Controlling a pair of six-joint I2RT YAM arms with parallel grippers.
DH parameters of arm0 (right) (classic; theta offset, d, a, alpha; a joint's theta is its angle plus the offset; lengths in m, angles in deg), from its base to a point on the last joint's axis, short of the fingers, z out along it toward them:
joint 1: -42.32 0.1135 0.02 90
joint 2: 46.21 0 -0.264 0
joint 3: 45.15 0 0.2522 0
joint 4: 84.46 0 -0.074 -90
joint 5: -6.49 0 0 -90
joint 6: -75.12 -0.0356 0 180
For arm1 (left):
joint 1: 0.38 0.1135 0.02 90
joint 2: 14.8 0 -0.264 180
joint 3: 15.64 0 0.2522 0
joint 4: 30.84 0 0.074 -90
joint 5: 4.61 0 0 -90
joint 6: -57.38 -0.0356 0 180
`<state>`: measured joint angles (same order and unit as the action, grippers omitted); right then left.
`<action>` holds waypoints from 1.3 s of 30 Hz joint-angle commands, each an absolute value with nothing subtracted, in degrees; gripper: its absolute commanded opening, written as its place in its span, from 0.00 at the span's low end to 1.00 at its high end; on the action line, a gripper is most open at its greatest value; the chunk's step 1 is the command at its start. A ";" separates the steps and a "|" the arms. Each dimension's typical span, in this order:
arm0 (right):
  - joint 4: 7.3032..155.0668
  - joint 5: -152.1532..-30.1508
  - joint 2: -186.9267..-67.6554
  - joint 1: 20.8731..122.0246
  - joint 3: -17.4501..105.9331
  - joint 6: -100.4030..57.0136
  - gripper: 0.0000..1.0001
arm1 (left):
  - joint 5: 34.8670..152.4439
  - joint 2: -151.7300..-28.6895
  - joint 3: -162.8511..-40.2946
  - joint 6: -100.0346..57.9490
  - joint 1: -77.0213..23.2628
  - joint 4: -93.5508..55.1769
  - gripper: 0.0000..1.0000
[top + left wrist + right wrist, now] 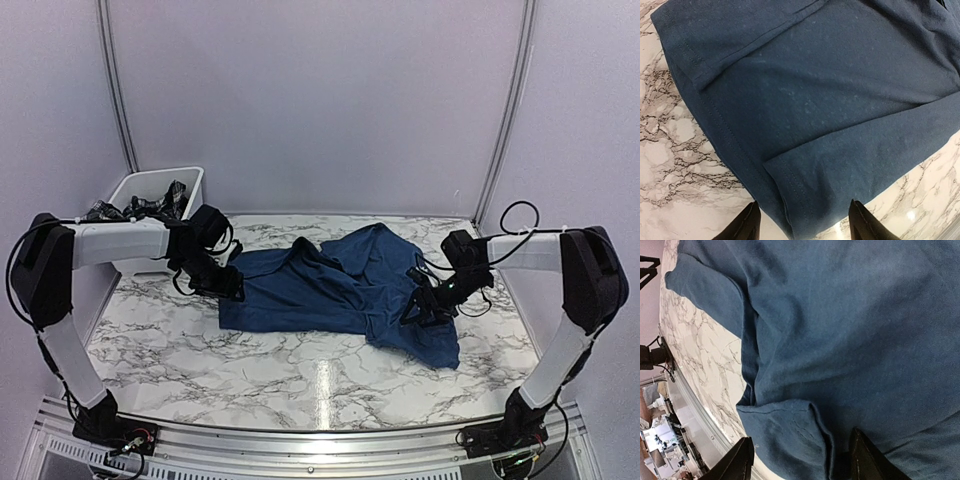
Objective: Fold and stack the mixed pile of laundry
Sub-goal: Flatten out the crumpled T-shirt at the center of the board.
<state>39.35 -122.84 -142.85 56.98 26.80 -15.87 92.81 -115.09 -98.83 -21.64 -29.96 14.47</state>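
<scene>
A navy blue t-shirt [340, 290] lies crumpled in the middle of the marble table. My left gripper [228, 285] is open at the shirt's left edge; in the left wrist view [802, 225] its fingertips straddle a hemmed corner of the shirt [820, 115]. My right gripper [420, 308] is open over the shirt's right part; in the right wrist view [800, 462] its fingertips straddle a folded hem of the shirt [840, 330]. The black-and-white plaid garment [145, 207] lies in the bin at the back left.
A white plastic bin [190, 182] stands at the back left corner, behind my left arm. Bare marble table [300, 375] lies in front of the shirt. Grey walls enclose the table at the back and sides.
</scene>
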 commanded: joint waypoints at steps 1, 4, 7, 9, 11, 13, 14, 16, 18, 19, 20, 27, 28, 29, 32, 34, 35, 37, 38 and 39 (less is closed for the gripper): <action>40.54 -122.85 -144.06 58.19 26.89 -15.01 0.56 | 93.43 -116.42 -100.68 -21.70 -28.50 14.93 0.63; 40.37 -122.31 -144.29 58.32 26.86 -15.18 0.35 | 93.12 -116.58 -100.37 -21.17 -27.52 14.39 0.63; 39.82 -120.33 -143.90 58.26 27.01 -15.72 0.07 | 93.50 -116.37 -98.69 -20.36 -26.20 12.25 0.61; 39.48 -118.71 -143.54 58.23 26.97 -16.13 0.00 | 95.42 -117.00 -97.94 -20.00 -24.98 11.02 0.58; 39.27 -116.62 -143.29 58.19 27.03 -16.60 0.00 | 97.06 -117.83 -98.14 -19.96 -24.46 10.23 0.54; 39.11 -115.06 -143.08 57.78 27.10 -17.33 0.00 | 98.70 -118.60 -98.72 -20.10 -24.44 9.95 0.50; 39.27 -114.93 -142.99 57.45 26.99 -17.48 0.00 | 99.49 -118.93 -99.01 -19.95 -24.42 9.86 0.48; 39.41 -115.05 -143.05 57.19 26.88 -17.60 0.00 | 100.33 -119.62 -99.38 -19.60 -24.37 9.85 0.45; 39.60 -115.17 -142.98 57.16 26.80 -17.75 0.00 | 100.59 -120.50 -99.41 -19.29 -24.38 9.76 0.44; 39.75 -115.23 -142.98 57.17 26.75 -17.82 0.00 | 100.54 -121.05 -99.37 -19.17 -24.37 9.73 0.44; 39.77 -115.24 -142.98 57.16 26.71 -17.80 0.00 | 100.49 -121.59 -99.44 -18.98 -24.42 9.75 0.44; 40.14 -115.49 -143.26 57.09 26.20 -17.84 0.00 | 100.61 -126.13 -101.20 -20.20 -24.54 9.08 0.42; 40.27 -115.53 -143.24 57.09 26.22 -17.92 0.00 | 100.64 -126.54 -101.51 -20.49 -24.48 9.04 0.42; 40.29 -115.51 -143.24 57.09 26.26 -17.95 0.00 | 100.91 -126.97 -101.86 -20.76 -24.57 9.04 0.41; 40.06 -115.50 -143.12 57.02 26.35 -18.02 0.00 | 102.05 -126.71 -102.31 -21.05 -24.97 9.11 0.38; 40.02 -115.45 -142.94 56.85 26.26 -18.12 0.00 | 102.35 -125.77 -102.12 -21.19 -25.47 9.19 0.37; 40.10 -115.42 -142.85 56.76 26.26 -18.13 0.00 | 102.39 -125.27 -101.97 -21.22 -25.70 9.33 0.36; 40.10 -115.42 -142.80 56.65 26.10 -18.18 0.00 | 102.31 -124.31 -101.53 -21.42 -26.20 9.52 0.33; 40.16 -115.43 -142.80 56.57 26.09 -18.22 0.00 | 102.19 -124.03 -101.36 -21.60 -26.56 9.65 0.31; 40.16 -115.48 -142.88 56.52 26.09 -18.22 0.00 | 102.27 -123.83 -101.24 -21.74 -26.90 9.89 0.30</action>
